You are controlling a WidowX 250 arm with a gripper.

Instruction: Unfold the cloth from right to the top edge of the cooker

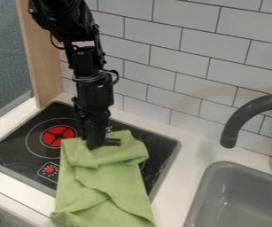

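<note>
Draping over cooker point(19, 150): green cloth point(105, 186), gripper point(103, 142) sitting at upper end, can't tell if it's clamping. If it's pinching several layers, it's risking dragging the whole bundle.

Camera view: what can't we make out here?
All camera view:
- cloth, near end: cut off by bottom edge
- cloth underside and inner layers: hidden by its own top layer
- cooker, middle to front: hidden by cloth
- cloth under the gripper: covered by it, so can't tell if it's held
- sink: cut off by bottom and right edges
- tap: cut off by right edge
</note>
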